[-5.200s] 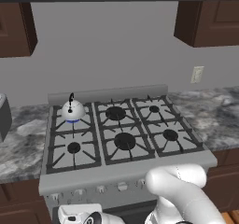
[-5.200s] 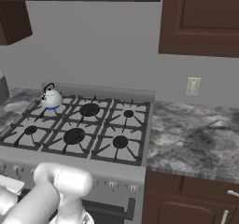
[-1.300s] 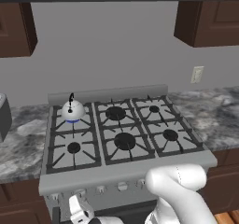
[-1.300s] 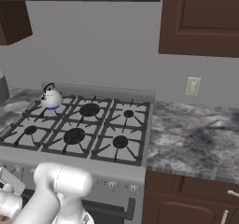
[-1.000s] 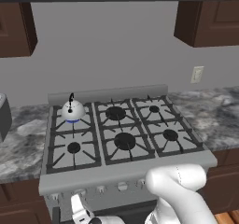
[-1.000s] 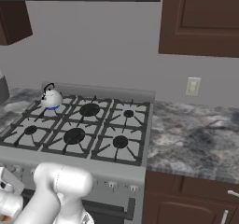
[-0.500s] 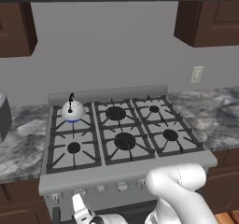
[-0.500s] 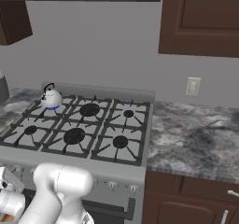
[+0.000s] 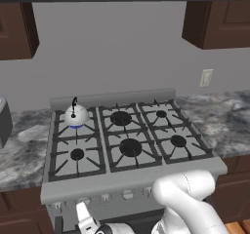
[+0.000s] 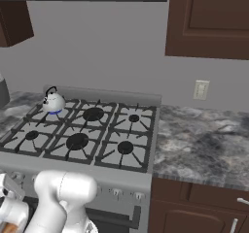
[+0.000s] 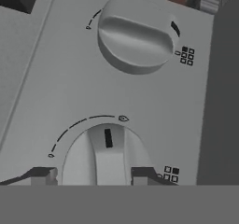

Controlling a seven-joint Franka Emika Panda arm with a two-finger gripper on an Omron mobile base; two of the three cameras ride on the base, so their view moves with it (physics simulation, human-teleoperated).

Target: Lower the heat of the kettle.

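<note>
Claw (image 11: 91, 174) sits at the bottom centre of the hand view, its two tips straddling the near knob (image 11: 108, 155); jaws part open, roughly knob-wide, and we can't tell if the pads are actually touching it, so no confirmed grip

The knob's black pointer mark aims up toward the flame icon at the end of its arc. A second knob (image 11: 136, 41) sits in the upper middle of that frame, rotated so its bar lies across

In the left base view the hand (image 9: 88, 221) is at the bottom left, low against the stove front panel (image 9: 128, 195). Over the last second or so it has crept up and in toward the knob row; about five seconds back it was lower and further left. The stove and everything on it are unchanged

Kettle (image 9: 76, 116) is on the back-left burner, upper left of the grates in the left base view; same spot in the right base view (image 10: 53, 102)

We judge this as end of approach: next is close on the knob and turn it down. Risk: we can't confirm from these frames that this knob drives the kettle's burner
</note>
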